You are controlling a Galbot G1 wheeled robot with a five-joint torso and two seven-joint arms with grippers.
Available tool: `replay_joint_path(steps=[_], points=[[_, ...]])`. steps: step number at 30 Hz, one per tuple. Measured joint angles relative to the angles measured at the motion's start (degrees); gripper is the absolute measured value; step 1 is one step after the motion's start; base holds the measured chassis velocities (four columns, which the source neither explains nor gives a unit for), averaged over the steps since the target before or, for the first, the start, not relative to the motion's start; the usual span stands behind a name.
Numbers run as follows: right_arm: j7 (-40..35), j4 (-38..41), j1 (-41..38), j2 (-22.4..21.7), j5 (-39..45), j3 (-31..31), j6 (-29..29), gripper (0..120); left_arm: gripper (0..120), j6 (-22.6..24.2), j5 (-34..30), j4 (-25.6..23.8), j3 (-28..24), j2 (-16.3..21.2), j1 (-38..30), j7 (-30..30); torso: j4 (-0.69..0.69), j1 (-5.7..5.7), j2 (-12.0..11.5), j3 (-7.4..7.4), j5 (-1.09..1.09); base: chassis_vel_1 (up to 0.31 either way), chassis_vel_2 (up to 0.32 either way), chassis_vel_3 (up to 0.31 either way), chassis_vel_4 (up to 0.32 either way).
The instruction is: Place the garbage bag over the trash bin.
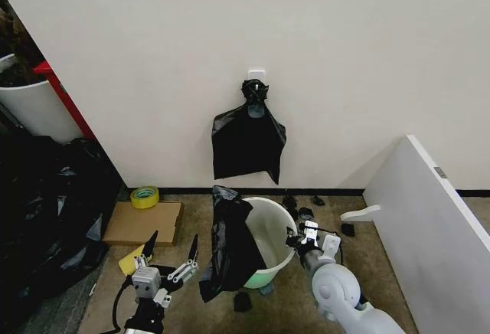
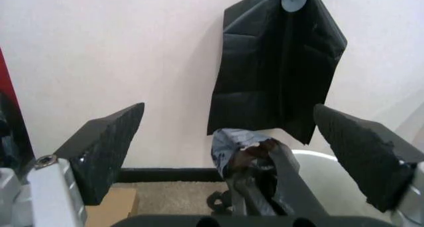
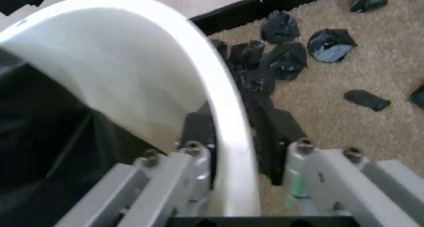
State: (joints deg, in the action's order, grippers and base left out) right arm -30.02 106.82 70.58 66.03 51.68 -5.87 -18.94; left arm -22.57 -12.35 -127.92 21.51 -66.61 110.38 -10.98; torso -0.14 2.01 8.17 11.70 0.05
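Head view – trash bin [image 1: 277,230]: seen on the carpet near the wall, tipped toward the robot's right; white interior exposed.
Head view – garbage bag [image 1: 230,243]: draped over the bin's left rim only; most of it hangs down the outside, with a peak standing above the rim. The far and right parts of the rim are seen bare.
Head view – left gripper [image 1: 170,251]: positioned low, just left of the bag; fingers spread wide, nothing held, no contact with the bag visible.
Head view – right gripper [image 1: 295,240]: located at the bin's right rim.
Head view – surroundings: a flat black bundle [image 1: 248,141] is hung on the wall above the bin; a roll of tape [image 1: 144,197] lies on a cardboard sheet [image 1: 143,223] to the left.

Left wrist view – left gripper [image 2: 251,152]: both dark pads are seen far apart and empty; the bag's crumpled upper edge [image 2: 242,147] lies ahead between them, not gripped.

Right wrist view – right gripper [image 3: 233,160]: the two fingers straddle the bin's rolled rim [image 3: 225,117], one inside and one outside, opening around the rim wall. Black film is seen lying inside the bin.
Right wrist view – floor: small black scraps [image 3: 288,48] are scattered on the carpet beside the bin.

Progress – done: bag brought to the bin and hooked over one side; right gripper brought to the bin's rim.
Progress – remaining: bag mouth judged not yet opened or stretched around the full rim; the task is assessed as under half complete.
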Motion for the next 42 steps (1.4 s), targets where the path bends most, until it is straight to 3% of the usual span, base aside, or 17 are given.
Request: replay_joint_path(steps=[10, 13, 18, 22, 30, 34, 42], points=[[-0.6, 7.2, 2.6, -3.2, 0.2, -3.5, -1.1, 60, 100, 0.0, -0.6, -0.4, 0.6, 0.4, -0.3, -0.2, -0.01, 0.0, 0.0, 0.0, -0.02, 0.0, 0.0, 0.0, 0.0], [-0.7, 9.0, 3.4, -3.9, 0.0, -4.2, -1.4, 68, 100, 0.0, -1.1, -0.5, 1.3, 0.5, -0.3, -0.2, -0.02, 0.0, 0.0, 0.0, -0.02, 0.0, 0.0, 0.0, 0.0], [2.6, 15.8, 5.0, -7.3, -0.5, -5.5, -3.2, 89, 100, -0.4, -6.0, 0.3, 5.8, 1.0, 0.4, 0.6, -0.02, 0.0, 0.0, 0.0, -0.01, 0.0, 0.0, 0.0, 0.0], [3.7, 20.2, 3.3, -8.8, 1.4, -2.8, -6.3, 98, 100, -0.9, -9.0, 2.9, 10.0, 1.5, -0.8, 1.7, -0.01, 0.0, 0.0, 0.0, -0.04, 0.0, 0.0, 0.0, 0.0], [6.9, 20.6, -3.5, -6.4, 3.8, 7.2, -15.3, 100, 100, 0.0, -11.9, 6.1, 15.6, 1.4, -4.9, 2.3, -0.02, 0.0, 0.0, 0.0, -0.02, 0.0, 0.0, 0.0, 0.0], [6.6, 17.7, -5.9, -3.9, 3.1, 11.5, -16.4, 100, 100, 0.6, -12.0, 6.1, 15.8, 0.8, -5.3, 2.2, -0.01, 0.0, 0.0, 0.0, -0.03, 0.0, 0.0, 0.0, 0.0], [5.4, 14.4, -6.9, -0.6, 3.2, 13.8, -17.1, 97, 100, 1.2, -10.5, 6.1, 13.9, -0.1, -5.5, 2.2, -0.01, 0.01, 0.0, 0.0, -0.02, 0.0, 0.0, 0.0, 0.0]])
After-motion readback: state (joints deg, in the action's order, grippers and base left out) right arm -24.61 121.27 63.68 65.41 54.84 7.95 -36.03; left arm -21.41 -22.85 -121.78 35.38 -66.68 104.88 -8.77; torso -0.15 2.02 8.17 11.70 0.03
